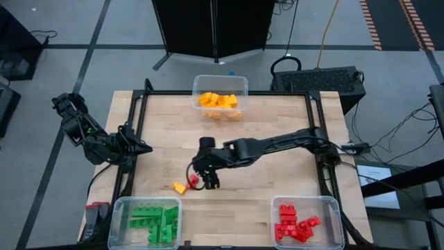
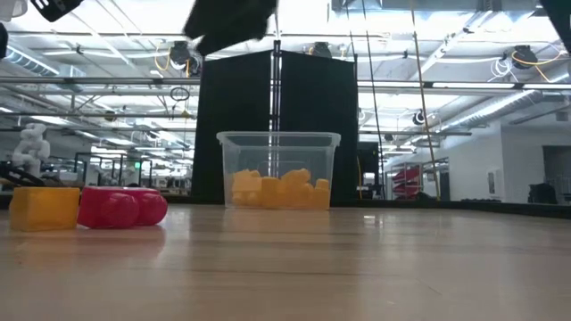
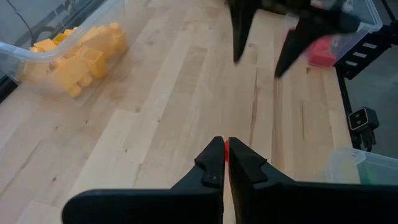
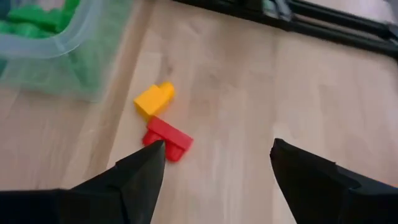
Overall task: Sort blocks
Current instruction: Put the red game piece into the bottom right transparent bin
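You're nearly done: blocks sit sorted in the green [image 1: 156, 223], red [image 1: 295, 227] and yellow [image 1: 217, 101] bins, only a red block [image 1: 195, 182] and yellow block [image 1: 180, 187] left on the bench [image 1: 270, 132], right gripper [image 1: 208, 179] wide just beside them, left gripper [image 1: 144, 147] shut at the edge.

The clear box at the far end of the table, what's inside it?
Yellow-orange blocks lie heaped inside the clear box, showing through its walls in the low view. No other colour shows there. The blocks at the bottom of the heap are covered by the ones on top.
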